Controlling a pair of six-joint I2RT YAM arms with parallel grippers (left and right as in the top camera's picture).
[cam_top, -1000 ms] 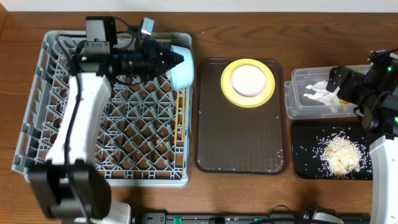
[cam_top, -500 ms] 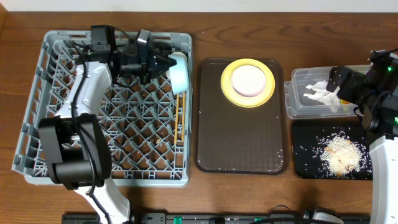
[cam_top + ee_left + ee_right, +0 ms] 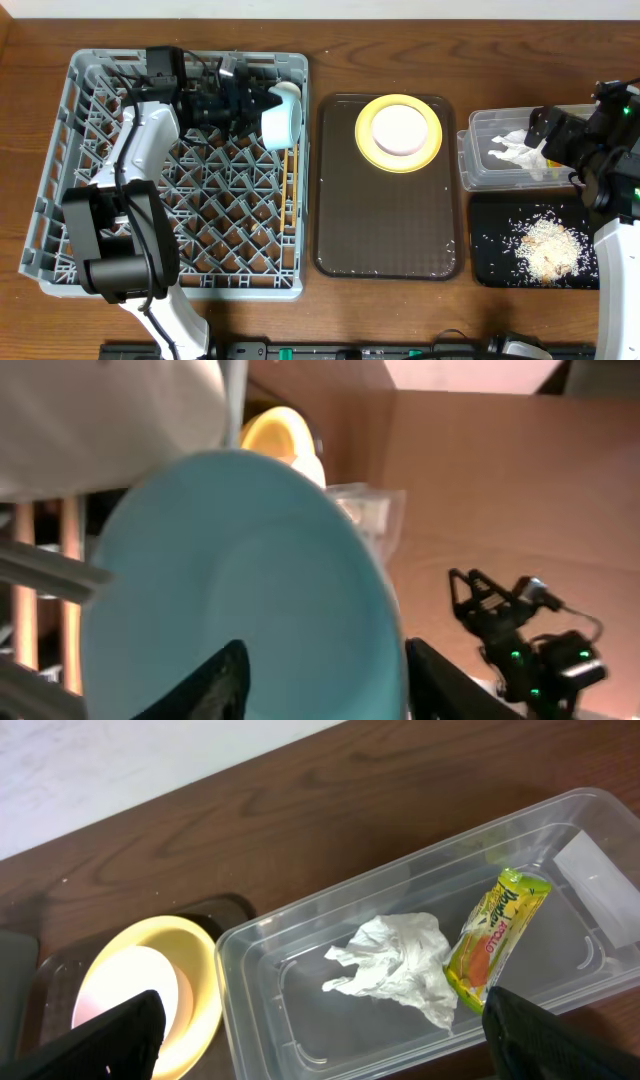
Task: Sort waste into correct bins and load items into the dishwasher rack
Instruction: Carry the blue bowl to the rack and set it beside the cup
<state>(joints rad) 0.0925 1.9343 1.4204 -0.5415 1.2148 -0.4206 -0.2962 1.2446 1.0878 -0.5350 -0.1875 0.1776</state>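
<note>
Left gripper [image 3: 322, 650] sits at the far right corner of the dishwasher rack [image 3: 60, 180], its two dark fingers spread well apart with the light blue bowl [image 3: 240, 590] between them. I cannot tell whether the pads press on it. The bowl is smooth and glossy, tipped on its side among the pegs, with its round face filling the left wrist view. The rack is a square grey plastic crate with a diamond lattice. Two thin wooden chopsticks [image 3: 293, 195] lie along its right edge.

Right gripper [image 3: 322, 1000] hangs over the clear tub [image 3: 300, 935] with its fingers wide apart and nothing between them. The tub is rectangular, of transparent plastic with rounded corners. In it lie the crumpled white paper napkin [image 3: 395, 970] and, just beside it, the snack wrapper [image 3: 495, 940]. The wrapper is shiny, yellow, orange and green, with dark lettering too blurred to read.

Next to the tub, toward the near edge of the wooden desk [image 3: 500, 50], the shallow black tray [image 3: 490, 230] holds a heap of whitish rice scraps [image 3: 545, 248], with loose grains around it.

Between the rack and the bins, the dark brown serving tray [image 3: 385, 220] carries the round yellow plate [image 3: 400, 160] at its far end. The small white bowl [image 3: 400, 128] rests on that plate.
</note>
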